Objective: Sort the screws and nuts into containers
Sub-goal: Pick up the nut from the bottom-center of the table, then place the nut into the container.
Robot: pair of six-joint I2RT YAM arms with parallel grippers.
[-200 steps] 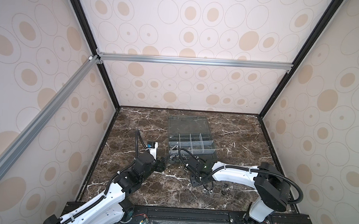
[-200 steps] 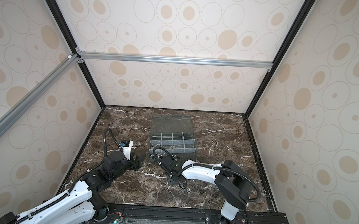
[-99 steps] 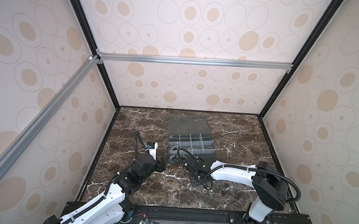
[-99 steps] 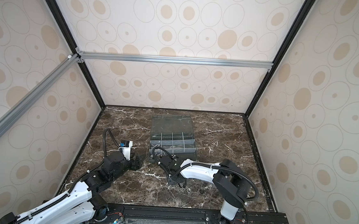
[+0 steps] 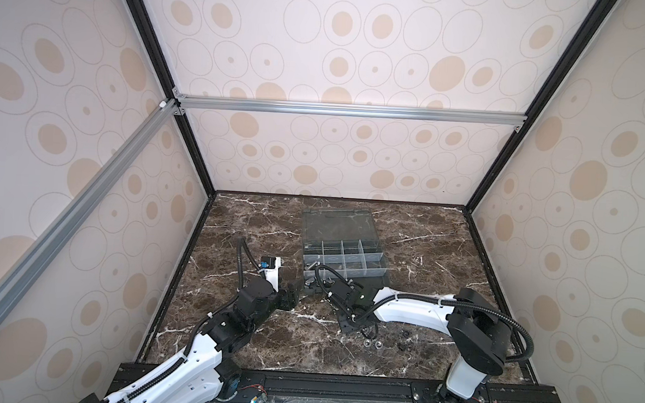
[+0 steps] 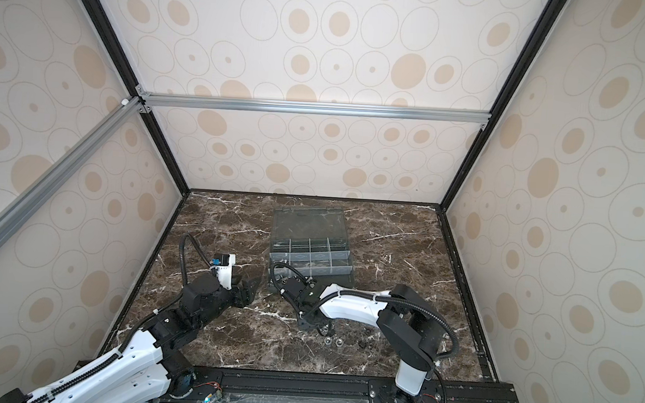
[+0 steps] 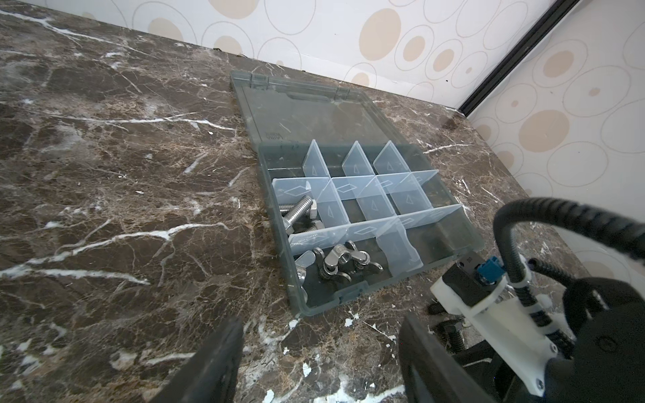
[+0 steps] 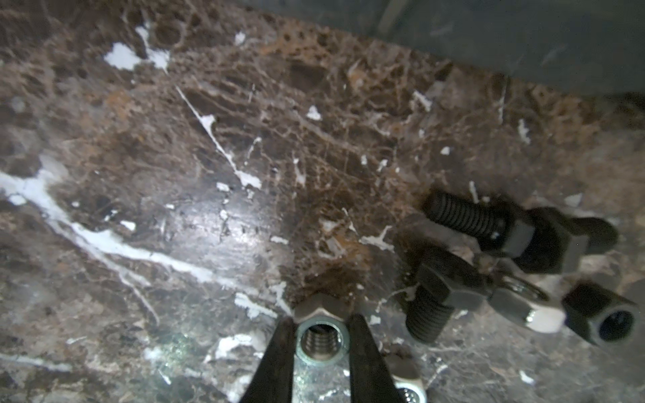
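In the right wrist view my right gripper [image 8: 321, 324] is shut on a silver hex nut [image 8: 321, 340], low over the marble. Close beside it lie black screws [image 8: 467, 216], a black nut [image 8: 603, 321] and another silver nut [image 8: 406, 387]. In both top views this gripper [image 5: 357, 325] points down in front of the containers [image 5: 342, 257]. The left wrist view shows silver screws [image 7: 296, 213] in one compartment and winged nuts [image 7: 338, 261] in the one nearest it. My left gripper [image 7: 321, 335] is open and holds nothing, near the box's front left corner [image 7: 300, 300].
The box's clear lid [image 5: 336, 226] lies flat behind the compartments. Two silver nuts [image 6: 333, 341] and small black pieces [image 5: 405, 333] lie on the marble in front of the right arm. The enclosure walls stand on three sides.
My right gripper's jaws have closed onto the silver nut and the arm has shifted slightly left. The left arm has not moved.
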